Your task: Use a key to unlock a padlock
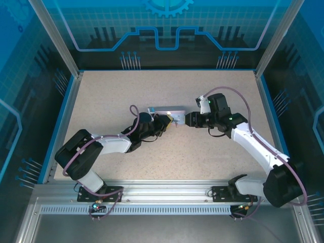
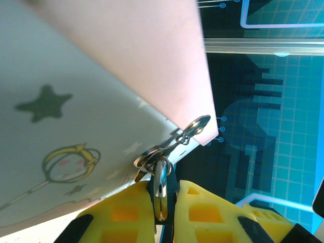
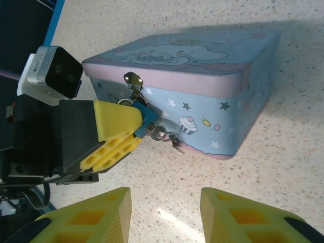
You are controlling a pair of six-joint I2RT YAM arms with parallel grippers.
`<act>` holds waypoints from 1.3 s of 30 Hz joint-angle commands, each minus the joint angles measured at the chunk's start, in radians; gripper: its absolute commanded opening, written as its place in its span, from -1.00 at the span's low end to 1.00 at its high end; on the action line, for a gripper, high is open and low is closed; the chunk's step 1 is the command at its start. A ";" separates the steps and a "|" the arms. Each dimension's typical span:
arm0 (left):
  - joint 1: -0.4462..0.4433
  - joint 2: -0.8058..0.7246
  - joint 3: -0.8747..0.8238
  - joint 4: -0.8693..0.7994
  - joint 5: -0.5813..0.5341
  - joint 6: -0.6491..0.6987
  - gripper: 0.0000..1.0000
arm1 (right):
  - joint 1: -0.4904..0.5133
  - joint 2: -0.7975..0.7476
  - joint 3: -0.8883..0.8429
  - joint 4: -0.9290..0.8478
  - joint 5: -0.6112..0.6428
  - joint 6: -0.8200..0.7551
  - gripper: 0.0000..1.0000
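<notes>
The small blue padlock (image 2: 161,188) hangs at the front latch (image 3: 132,81) of the pale blue cartoon tin (image 3: 202,76). My left gripper (image 2: 163,197) is shut on the padlock, edge-on between its yellow fingers (image 3: 114,121). The round head of a key in the padlock pokes out past those fingers. A tiny thin key (image 3: 176,146) dangles on a ring just below it, against the tin's front wall. My right gripper (image 3: 164,217) is open with nothing in it, a short way in front of the padlock and key. From above, both grippers (image 1: 166,124) (image 1: 186,120) face each other by the tin (image 1: 164,110).
The tin stands near the middle of the speckled table (image 1: 212,152). A blue rim (image 1: 68,101) and aluminium posts (image 1: 55,40) border the table. The left arm's wrist camera (image 3: 53,71) sits close to the tin's left corner.
</notes>
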 commanded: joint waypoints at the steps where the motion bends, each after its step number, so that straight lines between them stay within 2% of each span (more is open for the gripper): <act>1: 0.009 -0.002 0.023 0.082 0.049 0.050 -1.00 | 0.009 0.017 -0.041 0.137 -0.111 0.203 -0.13; 4: 0.012 0.006 0.016 0.107 0.081 0.089 -1.00 | 0.005 0.023 -0.105 0.284 -0.166 0.365 -0.10; 9: 0.020 0.042 0.003 0.173 0.126 0.133 -1.00 | -0.004 0.037 -0.191 0.459 -0.181 0.572 -0.12; 14: 0.029 0.119 -0.013 0.313 0.152 0.095 -1.00 | -0.004 0.053 -0.250 0.566 -0.164 0.670 -0.17; 19: 0.029 0.178 -0.017 0.393 0.156 0.056 -1.00 | -0.005 0.061 -0.266 0.569 -0.147 0.675 -0.21; 30: 0.028 0.179 -0.010 0.392 0.154 0.053 -1.00 | -0.019 0.071 -0.280 0.492 -0.092 0.641 -0.30; 39: 0.029 0.189 -0.012 0.408 0.157 0.044 -1.00 | -0.028 0.137 -0.288 0.592 -0.104 0.656 -0.38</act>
